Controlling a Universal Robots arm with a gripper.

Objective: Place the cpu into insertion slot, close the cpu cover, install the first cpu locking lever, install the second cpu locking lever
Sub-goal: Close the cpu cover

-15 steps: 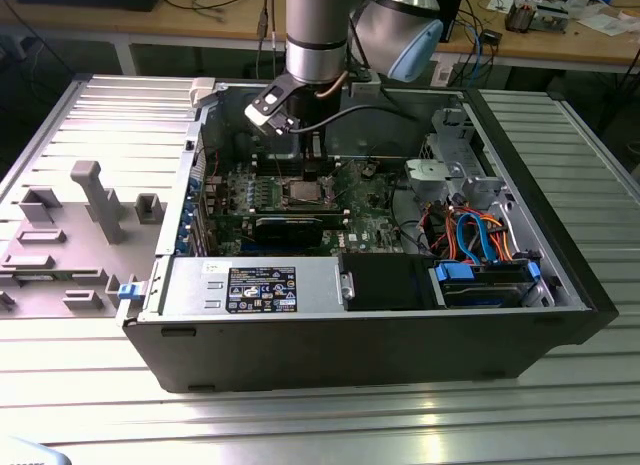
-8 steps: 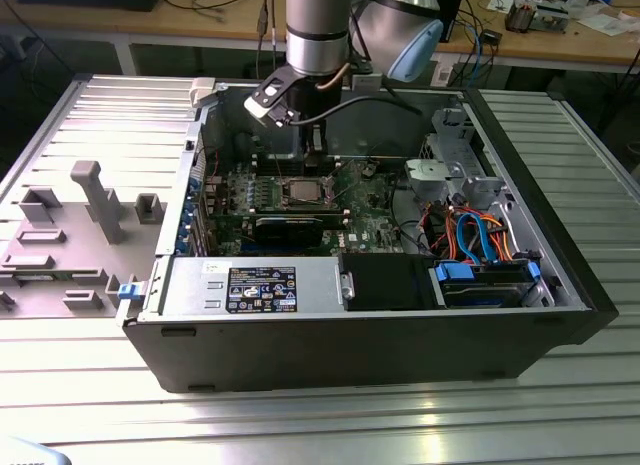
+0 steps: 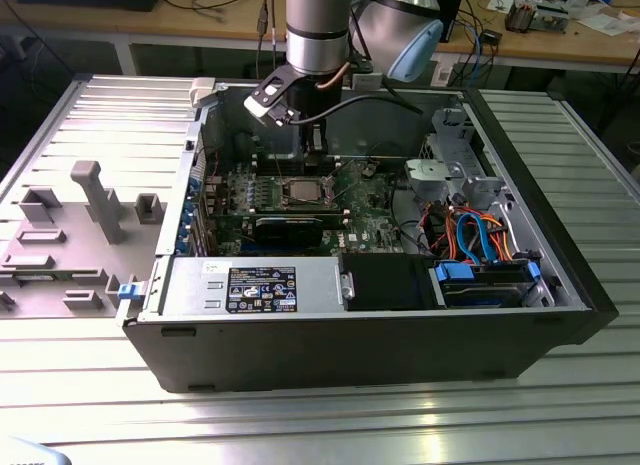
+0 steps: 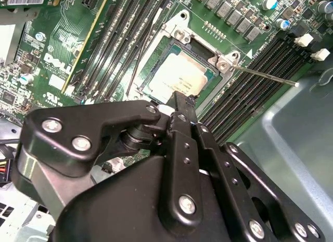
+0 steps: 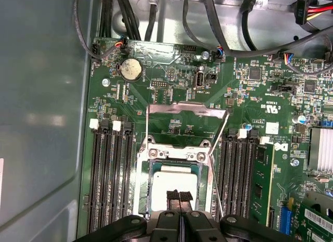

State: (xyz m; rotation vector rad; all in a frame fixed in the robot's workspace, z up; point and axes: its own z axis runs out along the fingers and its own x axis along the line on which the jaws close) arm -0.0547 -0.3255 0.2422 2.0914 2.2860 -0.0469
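End effector [image 5: 180, 196] is hanging inside the open computer case [image 3: 400, 340], with its fingers pressed together and nothing clamped between them. The cpu [image 5: 171, 175] is lying flat in the insertion slot [image 5: 140, 192], directly under the fingertips. The tips are either hovering just over its silvery top or touching it; the first wrist view is not making that clear. The cpu cover [image 5: 187, 107] is standing open just past the fingertips, hinged up off the slot, and the green board [image 5: 171, 78] is showing through its window. A thin metal lever rod [image 4: 265, 75] is angling out from a corner of the slot, off to one side of the end effector and raised over the black memory slots [image 4: 244, 96]. More memory slots are running along the opposite side of the slot. In the exterior view the arm [image 3: 315, 25] is reaching straight down into the case. The end effector is sitting right above the cpu at mid-board, and the case is resting on the ribbed metal desk [image 3: 300, 415].
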